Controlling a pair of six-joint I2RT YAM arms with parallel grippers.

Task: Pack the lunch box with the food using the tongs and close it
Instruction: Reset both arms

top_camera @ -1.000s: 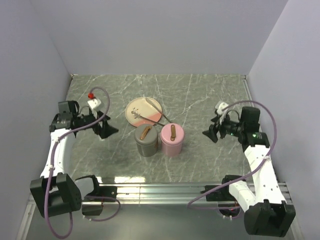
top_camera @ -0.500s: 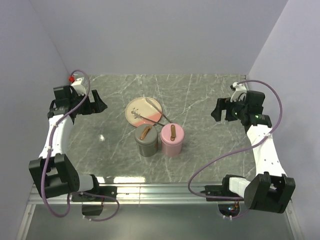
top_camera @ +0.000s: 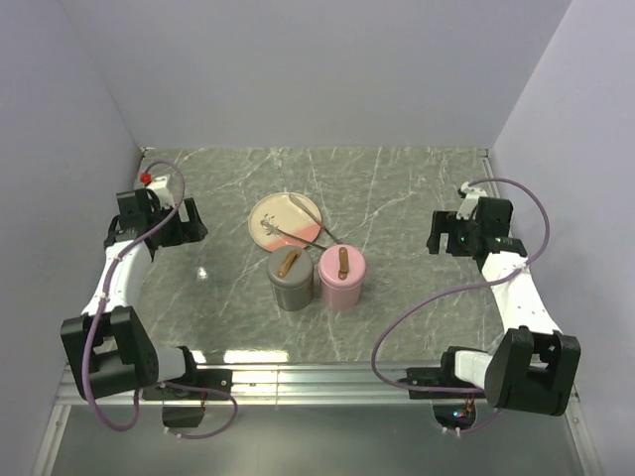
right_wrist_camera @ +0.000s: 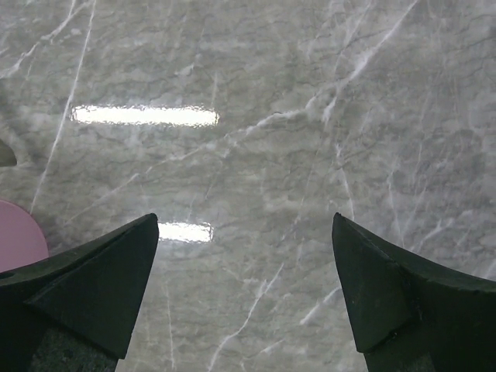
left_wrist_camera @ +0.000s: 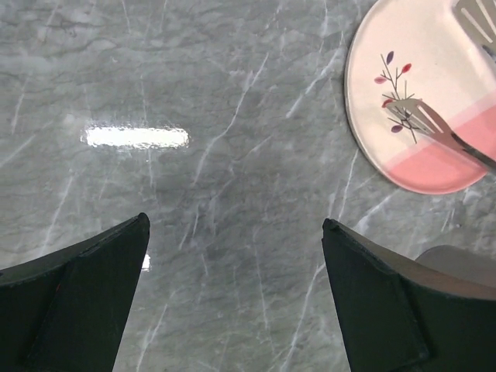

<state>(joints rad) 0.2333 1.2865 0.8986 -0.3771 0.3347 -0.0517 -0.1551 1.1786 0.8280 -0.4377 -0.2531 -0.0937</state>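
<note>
**Both arms wide-jawed over bare marble, tongs resting on the plate**

The table (top_camera: pixel 397 188) has a polished grey surface with white marble veining, and its gloss throws back bright strips of light.

A round, smooth plate (top_camera: pixel 273 213) lies near the middle of the surface, a little toward the left edge. It is cream with a pink segment on its near-right side, and it bears a small printed twig with red and purple leaves.

The long, slim silver metal tongs (top_camera: pixel 296 237) lie across the plate. Their two thin arms spread over the cream part and meet in a narrow V at the pink rim. The left wrist view shows one arm ending in a flat slotted tip that rests on the twig print.

Two squat cylindrical containers stand upright just on the near side of the plate, side by side and touching. One is the matt grey container (top_camera: pixel 291 281) and the other is the matt pink container (top_camera: pixel 341 278). Each wears its lid, which is crossed by a brown strap handle. The joined end of the tongs points at the far rim of the pink one.

The left gripper (left_wrist_camera: pixel 235 222) hangs near the left edge of the surface. Its black wedge-shaped fingers (left_wrist_camera: pixel 77 302) are spread wide and grasp nothing, with bare marble between them.

The right gripper (right_wrist_camera: pixel 245 217) hangs near the right edge, well apart from the containers. Its jaws are likewise released over bare marble.
</note>
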